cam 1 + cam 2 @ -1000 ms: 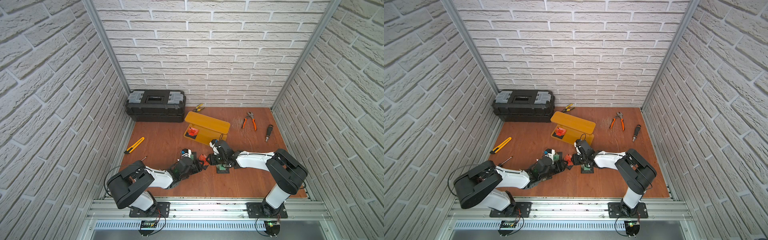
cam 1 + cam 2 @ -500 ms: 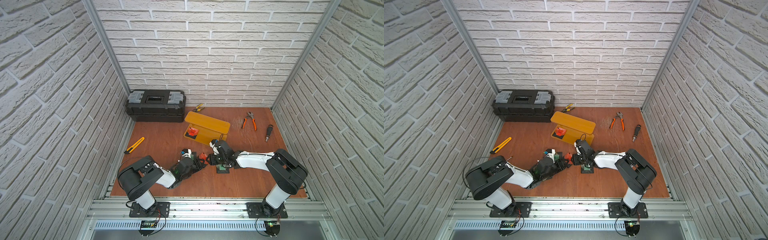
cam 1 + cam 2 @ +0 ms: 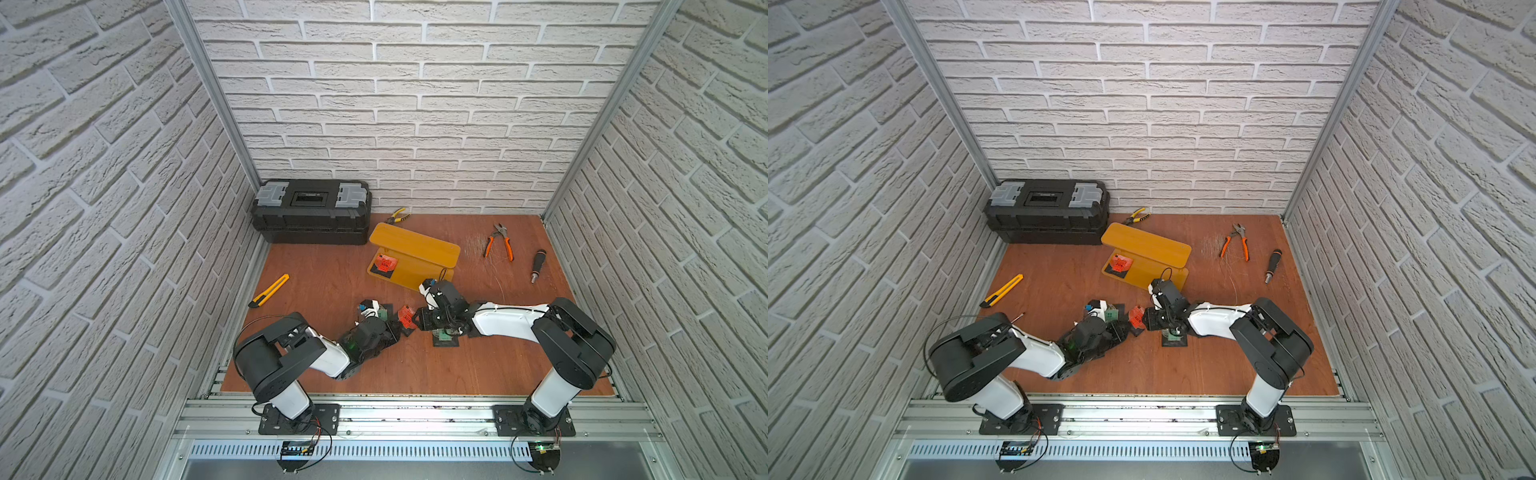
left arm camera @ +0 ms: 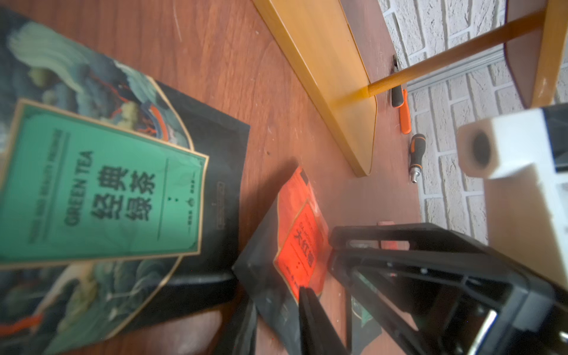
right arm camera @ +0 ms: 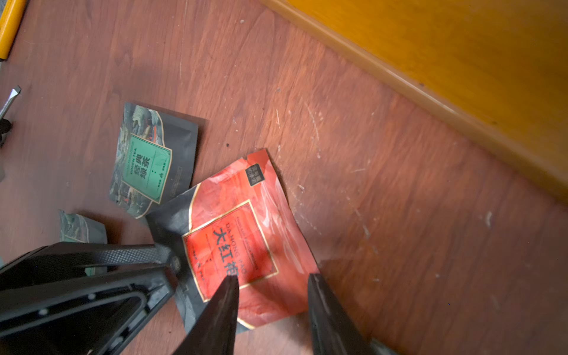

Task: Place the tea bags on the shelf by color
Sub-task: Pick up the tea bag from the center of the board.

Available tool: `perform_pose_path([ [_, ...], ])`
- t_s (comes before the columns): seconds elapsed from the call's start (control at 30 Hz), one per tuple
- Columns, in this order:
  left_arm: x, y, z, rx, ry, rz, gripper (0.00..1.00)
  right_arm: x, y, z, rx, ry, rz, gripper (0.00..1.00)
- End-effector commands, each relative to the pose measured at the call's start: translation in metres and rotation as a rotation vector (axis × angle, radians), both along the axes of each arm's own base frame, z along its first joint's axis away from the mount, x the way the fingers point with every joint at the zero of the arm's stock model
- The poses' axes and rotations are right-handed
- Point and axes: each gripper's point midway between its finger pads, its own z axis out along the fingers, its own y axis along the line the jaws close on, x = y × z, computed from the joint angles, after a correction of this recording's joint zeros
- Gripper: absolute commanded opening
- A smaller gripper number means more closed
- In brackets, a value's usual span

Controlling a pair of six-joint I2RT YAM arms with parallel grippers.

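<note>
Right wrist view: right tool (image 5: pixel 273 279), jaws apart, over red tea bag (image 5: pixel 233 221) near shelf (image 5: pixel 461 61); left tool (image 4: pixel 272 302) at the bag's edge, cannot tell whether clamped

Bright, even light in both top views, brick walls (image 3: pixel 415 104) bowing at edges; wrist views soft, green tea bag (image 4: pixel 101 184) blurred.

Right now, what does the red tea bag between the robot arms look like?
The red tea bag is a flat, shiny, crinkled sachet: red-orange front, gold-framed label with black Chinese writing, black strip along one side. It lies face up on the brown wooden table, its black corner by a green tea bag. The right tool stands open over one end; the left tool flanks its black edge.
</note>
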Motion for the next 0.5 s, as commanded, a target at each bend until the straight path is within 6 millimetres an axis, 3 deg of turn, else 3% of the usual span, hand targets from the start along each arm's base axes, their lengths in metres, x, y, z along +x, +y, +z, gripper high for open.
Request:
perform_pose_path([
  [0.0, -0.009, 0.011, -0.023, 0.075, 0.039, -0.001, 0.19, -0.024, -0.016, -0.024, -0.076, 0.090, 0.009, 0.42],
  [0.33, -0.005, 0.007, -0.018, 0.067, 0.011, -0.011, 0.01, -0.023, -0.016, -0.022, -0.075, 0.081, 0.015, 0.42],
  [0.47, -0.004, 0.006, -0.014, 0.071, 0.000, -0.018, 0.00, -0.020, -0.012, -0.014, -0.059, 0.059, 0.030, 0.44],
])
